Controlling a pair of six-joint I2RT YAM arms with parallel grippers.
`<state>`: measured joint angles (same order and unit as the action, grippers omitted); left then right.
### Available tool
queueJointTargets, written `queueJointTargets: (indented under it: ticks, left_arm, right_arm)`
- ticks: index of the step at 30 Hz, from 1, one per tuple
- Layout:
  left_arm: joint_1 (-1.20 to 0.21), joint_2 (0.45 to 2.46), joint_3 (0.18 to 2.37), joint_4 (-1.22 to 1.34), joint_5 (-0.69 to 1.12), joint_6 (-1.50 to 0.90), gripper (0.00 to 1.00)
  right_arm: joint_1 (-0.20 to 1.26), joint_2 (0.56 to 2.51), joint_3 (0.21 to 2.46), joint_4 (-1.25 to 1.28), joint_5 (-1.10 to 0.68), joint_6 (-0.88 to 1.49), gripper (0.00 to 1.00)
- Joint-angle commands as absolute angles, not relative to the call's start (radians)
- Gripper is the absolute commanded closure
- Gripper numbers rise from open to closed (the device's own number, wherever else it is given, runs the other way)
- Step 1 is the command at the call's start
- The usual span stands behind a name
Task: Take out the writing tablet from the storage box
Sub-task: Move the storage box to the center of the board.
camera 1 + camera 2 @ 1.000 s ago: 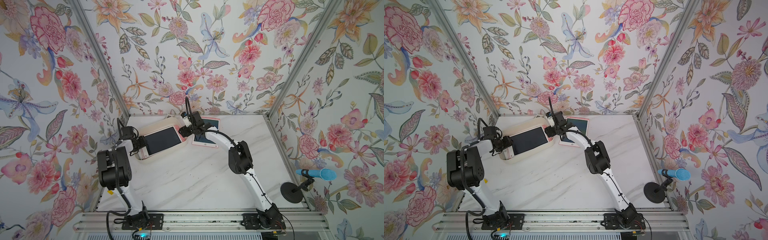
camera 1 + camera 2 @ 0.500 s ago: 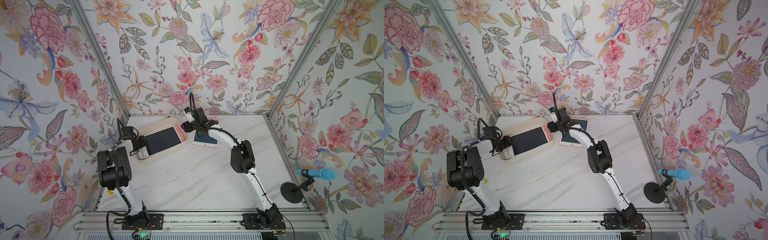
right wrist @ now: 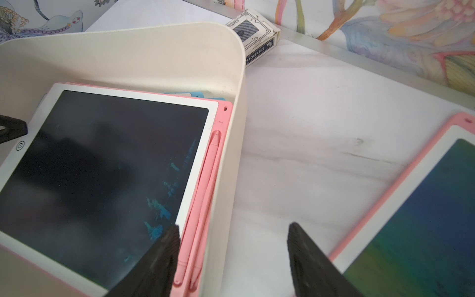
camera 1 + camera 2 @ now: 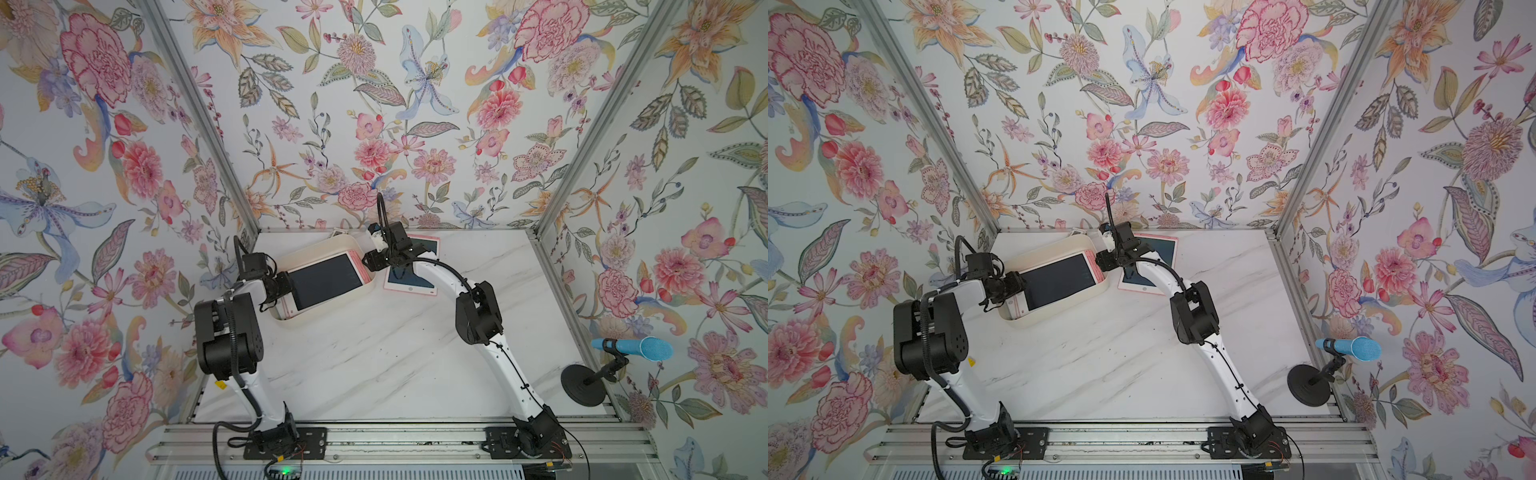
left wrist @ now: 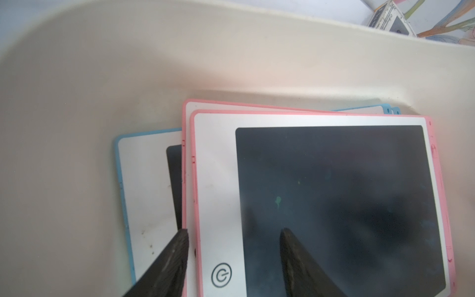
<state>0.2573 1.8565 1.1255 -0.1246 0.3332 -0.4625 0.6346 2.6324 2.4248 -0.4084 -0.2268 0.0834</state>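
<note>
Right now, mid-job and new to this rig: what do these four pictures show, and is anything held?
Two white robot arms work a marble table. Both top views look down; each wrist view looks along one arm's fingers. The cream storage box holds stacked writing tablets: the top pink tablet, blue tablets beneath. A second pink tablet lies on the table beside it; a playing-card box sits behind. The left gripper is open over the top pink tablet; the right gripper, open, straddles the box wall. Nothing is held.
</note>
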Motion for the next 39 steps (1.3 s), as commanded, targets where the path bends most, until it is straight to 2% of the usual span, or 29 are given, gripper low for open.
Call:
queueJointTargets:
  ticks: [1, 7, 18, 30, 39]
  left_arm:
    - [0.271, 1.861, 1.068, -0.140, 0.329, -0.462, 0.41]
    - [0.274, 1.801, 0.986, -0.128, 0.320, -0.493, 0.40]
    - [0.303, 1.624, 0.771, -0.081, 0.306, -0.567, 0.38]
    - [0.333, 1.324, 0.605, -0.138, 0.267, -0.600, 0.36]
    - [0.348, 1.372, 0.662, -0.151, 0.245, -0.593, 0.36]
  right_arm:
    - [0.642, 2.683, 2.493, -0.459, -0.276, 0.103, 0.35]
    - [0.679, 2.722, 2.538, -0.515, -0.348, 0.105, 0.38]
    - [0.732, 2.692, 2.477, -0.531, -0.411, 0.081, 0.42]
    - [0.813, 2.556, 2.283, -0.498, -0.432, 0.056, 0.44]
    - [0.786, 2.531, 2.283, -0.478, -0.419, 0.084, 0.39]
